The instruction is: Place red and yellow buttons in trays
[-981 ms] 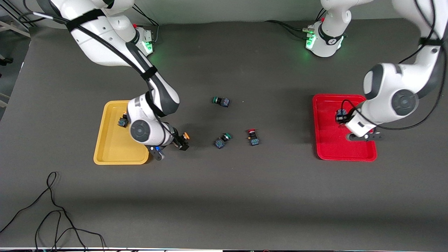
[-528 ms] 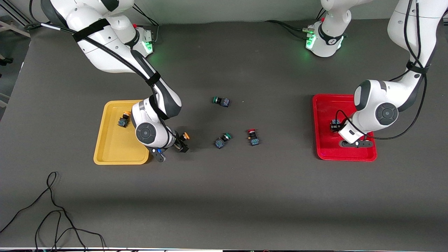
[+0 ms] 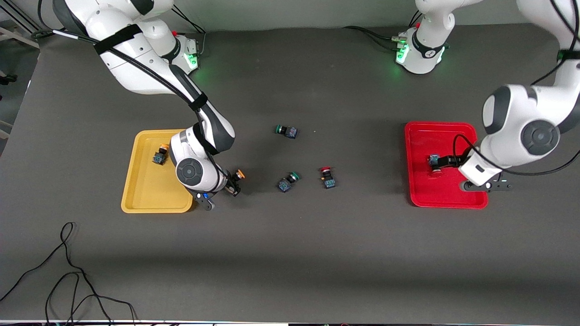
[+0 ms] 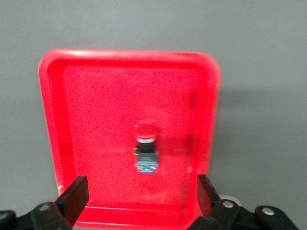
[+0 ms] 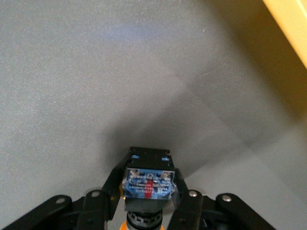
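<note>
My right gripper [image 3: 234, 180] is shut on an orange-yellow-capped button [image 3: 239, 174], held low over the table beside the yellow tray [image 3: 145, 190]. The right wrist view shows the button's blue body [image 5: 147, 183] between the fingers, and the tray's corner [image 5: 290, 21]. A second yellow button [image 3: 159, 154] lies in the yellow tray. My left gripper [image 3: 449, 161] is open and empty over the red tray [image 3: 446, 194]. A red-capped button [image 3: 435, 163] lies in that tray, also in the left wrist view [image 4: 146, 148] ahead of my spread left gripper [image 4: 143, 191]. Another red button [image 3: 327, 177] lies mid-table.
Two green-capped buttons lie mid-table, one [image 3: 287, 131] farther from the front camera, one [image 3: 287, 181] beside the loose red button. A black cable [image 3: 68, 271] loops on the table near the front edge at the right arm's end.
My left gripper lowered the red button into the red tray, let go and drew back. My right gripper came down slightly and closed on its yellow button.
</note>
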